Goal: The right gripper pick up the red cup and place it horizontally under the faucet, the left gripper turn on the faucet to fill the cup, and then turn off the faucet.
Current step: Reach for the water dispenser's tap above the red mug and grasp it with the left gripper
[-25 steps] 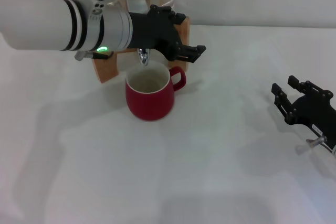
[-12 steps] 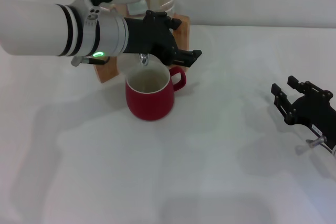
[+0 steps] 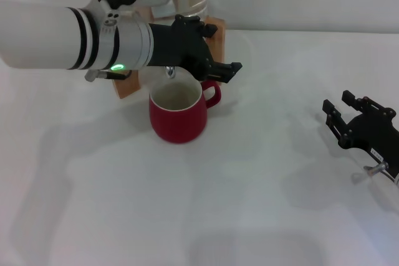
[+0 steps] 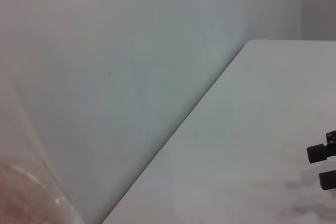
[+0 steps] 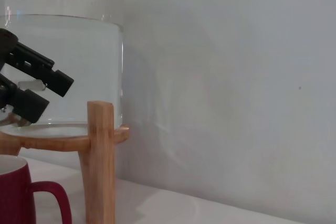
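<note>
The red cup stands upright on the white table, its cream inside showing and its handle to the right; the right wrist view catches its edge. Directly above its mouth hangs the faucet, a chrome spout. No stream of water is visible. My left gripper reaches across from the left at the faucet, and in the right wrist view its fingers sit open at the pale lever. My right gripper rests open at the table's right side, well clear of the cup.
The clear water jug sits on a wooden stand behind the cup, against the pale wall. One stand leg rises just behind the cup's handle. The left arm's white forearm spans the upper left.
The left gripper has dropped slightly at the faucet and its forearm has shifted a little. The cup and the right gripper have not moved.
</note>
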